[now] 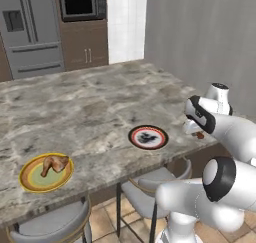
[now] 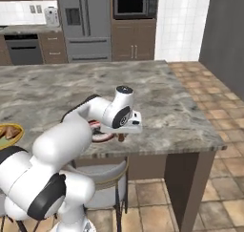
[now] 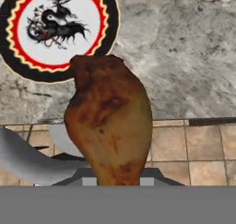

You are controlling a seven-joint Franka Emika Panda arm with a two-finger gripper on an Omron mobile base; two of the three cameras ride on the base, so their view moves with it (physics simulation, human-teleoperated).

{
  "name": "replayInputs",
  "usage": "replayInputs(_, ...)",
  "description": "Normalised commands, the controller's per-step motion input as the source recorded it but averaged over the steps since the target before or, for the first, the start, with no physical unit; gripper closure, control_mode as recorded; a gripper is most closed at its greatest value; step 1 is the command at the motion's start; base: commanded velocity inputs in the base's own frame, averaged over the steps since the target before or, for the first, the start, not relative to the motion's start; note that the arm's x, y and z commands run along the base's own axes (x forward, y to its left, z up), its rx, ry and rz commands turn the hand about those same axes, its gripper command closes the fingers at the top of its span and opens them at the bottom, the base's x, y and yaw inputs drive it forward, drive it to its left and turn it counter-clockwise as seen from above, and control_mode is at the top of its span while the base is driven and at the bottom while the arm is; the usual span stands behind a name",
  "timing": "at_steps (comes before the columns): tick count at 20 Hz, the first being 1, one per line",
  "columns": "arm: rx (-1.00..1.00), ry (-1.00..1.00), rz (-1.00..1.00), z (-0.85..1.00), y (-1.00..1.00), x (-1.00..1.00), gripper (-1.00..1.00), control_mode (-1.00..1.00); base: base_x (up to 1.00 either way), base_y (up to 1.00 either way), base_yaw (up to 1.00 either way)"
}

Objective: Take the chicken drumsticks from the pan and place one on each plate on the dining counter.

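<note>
My claw (image 1: 199, 135) is clamped on a golden-brown roasted chicken drumstick (image 3: 110, 126), with a fingertip showing on each side of it in the hand view. Just ahead of the claw lies the round dark red-black rimmed white-centred plate (image 1: 148, 137) on the grey-brown marbled stone bench (image 1: 90, 107). Far off sits the yellow-orange rimmed plate (image 1: 30, 179), carrying the other drumstick (image 1: 54, 163).

drumstick (image 1: 55, 163) on left plate (image 1: 31, 181), right plate (image 1: 148, 137) bare
</note>
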Motion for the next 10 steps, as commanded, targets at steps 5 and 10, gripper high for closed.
replayInputs(5,0.0,0.0,0.0,0.0,0.0,0.0,1.0,1.0,0.7,0.0,0.47)
replayInputs(10,0.04,0.14,0.17,-0.02,0.0,0.41,1.0,-1.0,0.29,0.0,0.14)
